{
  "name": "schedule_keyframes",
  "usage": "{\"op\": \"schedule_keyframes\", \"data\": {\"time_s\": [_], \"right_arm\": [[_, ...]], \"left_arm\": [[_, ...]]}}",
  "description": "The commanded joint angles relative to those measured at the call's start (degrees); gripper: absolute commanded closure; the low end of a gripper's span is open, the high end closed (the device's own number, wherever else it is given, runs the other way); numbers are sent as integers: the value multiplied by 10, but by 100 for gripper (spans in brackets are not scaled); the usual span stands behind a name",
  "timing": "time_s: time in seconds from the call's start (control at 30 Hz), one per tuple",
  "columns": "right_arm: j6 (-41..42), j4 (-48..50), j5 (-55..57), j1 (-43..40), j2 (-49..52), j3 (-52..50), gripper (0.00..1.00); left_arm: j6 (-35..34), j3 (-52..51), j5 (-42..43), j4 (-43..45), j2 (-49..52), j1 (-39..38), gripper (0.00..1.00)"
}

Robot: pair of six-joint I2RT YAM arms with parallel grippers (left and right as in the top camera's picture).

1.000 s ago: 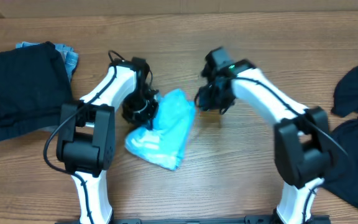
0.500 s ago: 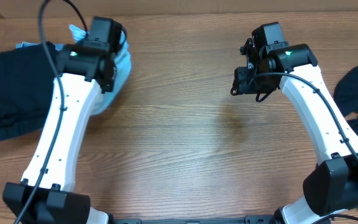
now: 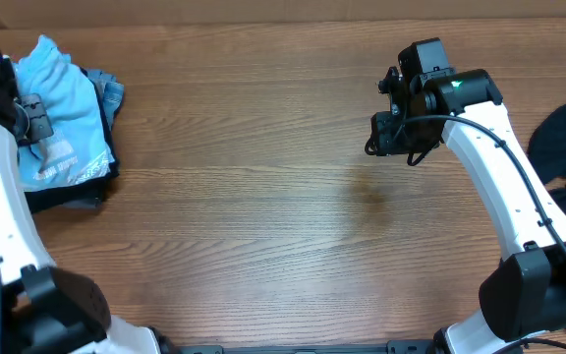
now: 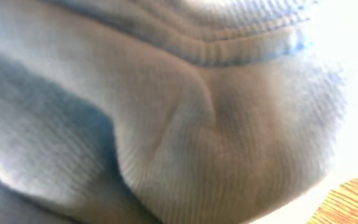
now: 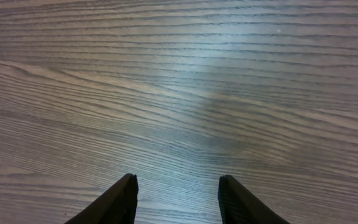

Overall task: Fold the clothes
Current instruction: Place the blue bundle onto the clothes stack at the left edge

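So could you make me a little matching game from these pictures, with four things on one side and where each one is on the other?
Things:
1. light blue garment
2. right gripper
3. dark crumpled garment
4. dark pile

Places or states:
A. at the far right edge of the overhead view
B. top left, lying on top of another thing
C. open and empty, above the bare table
D. top left, underneath another thing

Pairs: 1-B, 2-C, 3-A, 4-D
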Motion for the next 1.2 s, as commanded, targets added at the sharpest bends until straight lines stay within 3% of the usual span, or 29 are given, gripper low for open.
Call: {"op": "schedule_keyframes", "data": {"time_s": [0.0, 0.27, 0.37, 0.63, 0.7, 0.73, 0.83, 0.9, 0.93, 1.07, 1.1, 1.17], "right_arm": [[-2, -2, -4, -2, -9, 8, 54], [-2, -6, -5, -2, -9, 8, 54], [-2, -7, -5, -2, -9, 8, 54], [0, -7, -6, -2, -9, 8, 54], [0, -7, -6, -2, -9, 8, 54], [0, -7, -6, -2, -9, 8, 54], [1, -7, -6, -2, -9, 8, 54], [3, -7, -6, -2, -9, 8, 54], [3, -7, -6, -2, -9, 8, 54], [2, -6, -6, -2, -9, 8, 54], [2, -7, -6, -2, -9, 8, 54], [2, -7, -5, -2, -9, 8, 54]], "left_arm": [[9, 19, 40, 23, 46, 32, 94], [11, 19, 47, 103, 92, 62, 92], [11, 19, 47, 134, 93, 69, 86], [10, 19, 49, 176, 110, 93, 79], [9, 19, 49, 174, 117, 97, 70], [-2, 19, 50, 172, 120, 98, 58], [-8, 19, 44, 174, 120, 98, 42], [-70, 19, -7, 172, 120, 102, 41], [-108, 19, -17, 166, 117, 106, 35], [-102, 26, -6, 164, 81, 99, 32], [-97, 30, 12, 162, 69, 97, 32], [-94, 43, 128, 150, 21, 93, 34]]}}
